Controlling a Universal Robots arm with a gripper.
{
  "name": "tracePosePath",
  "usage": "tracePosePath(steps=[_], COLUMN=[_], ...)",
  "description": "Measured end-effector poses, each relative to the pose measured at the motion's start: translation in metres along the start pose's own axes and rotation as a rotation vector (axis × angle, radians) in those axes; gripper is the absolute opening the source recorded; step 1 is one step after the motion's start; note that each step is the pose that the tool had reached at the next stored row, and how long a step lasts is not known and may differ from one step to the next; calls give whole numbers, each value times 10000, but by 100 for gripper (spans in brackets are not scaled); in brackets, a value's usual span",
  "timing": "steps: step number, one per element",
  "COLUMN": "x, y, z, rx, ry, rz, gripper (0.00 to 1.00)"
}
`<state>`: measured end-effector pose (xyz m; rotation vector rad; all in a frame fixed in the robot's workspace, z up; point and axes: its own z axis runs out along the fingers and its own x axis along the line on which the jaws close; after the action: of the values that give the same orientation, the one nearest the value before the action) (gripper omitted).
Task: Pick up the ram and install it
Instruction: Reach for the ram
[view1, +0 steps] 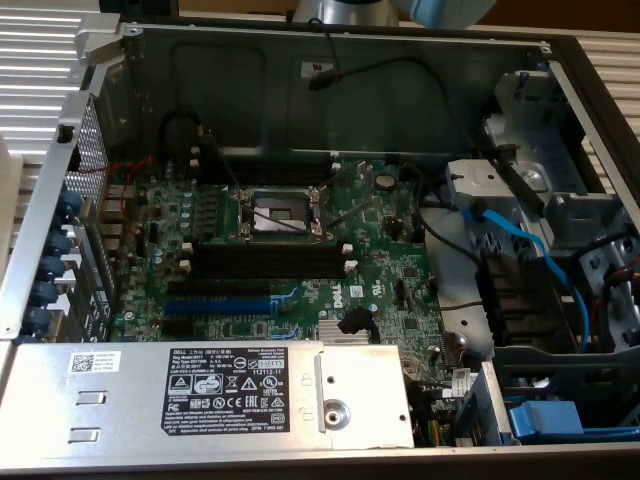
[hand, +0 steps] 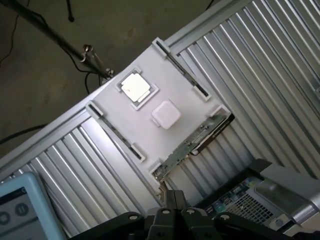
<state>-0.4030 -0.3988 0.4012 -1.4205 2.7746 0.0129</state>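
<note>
The ram (hand: 194, 143), two thin green sticks, stands in holders on opposite sides of a white tray (hand: 175, 85) on a ribbed metal surface. My gripper (hand: 173, 196) hovers above it, shut with nothing between its fingers, their tips close to one end of a wider green card along the tray's edge. In the exterior view the open computer case shows the green motherboard (view1: 390, 260) with long black slots (view1: 265, 262) that have white end clips, below the CPU socket (view1: 280, 212).
On the tray sit a silver processor chip (hand: 135, 87) and a small white square block (hand: 165, 114). A light-blue device (hand: 20, 205) lies near the gripper. The case holds a grey power supply (view1: 200, 395), a blue slot (view1: 220, 300) and blue cables (view1: 530, 245).
</note>
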Motion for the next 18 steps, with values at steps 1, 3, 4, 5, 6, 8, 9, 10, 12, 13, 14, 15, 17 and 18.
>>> tracePosePath(steps=[1,3,4,5,6,8,9,10,12,13,14,15,17,18], x=[0,1,1,1,1,3,11,27,76,101,121,132,136,136], y=[0,0,0,0,0,2,12,34,103,137,166,180,183,183], z=[3,8,11,14,17,26,31,37,46,50,57,62,68,71], rx=[-4,-14,-19,-23,-28,-36,-39,-39,-40,-41,-42,-43,-51,-55], ry=[-1,-2,-3,-4,-5,-8,-6,-9,-8,-7,-7,-8,-7,-7], rz=[-178,-555,-735,-920,-1098,-1463,-1555,-1594,-1614,-1622,-1645,-1696,-1956,-2128], gripper=[11,11,11,11,11,11,11,11,11,11,11,11,11,11])
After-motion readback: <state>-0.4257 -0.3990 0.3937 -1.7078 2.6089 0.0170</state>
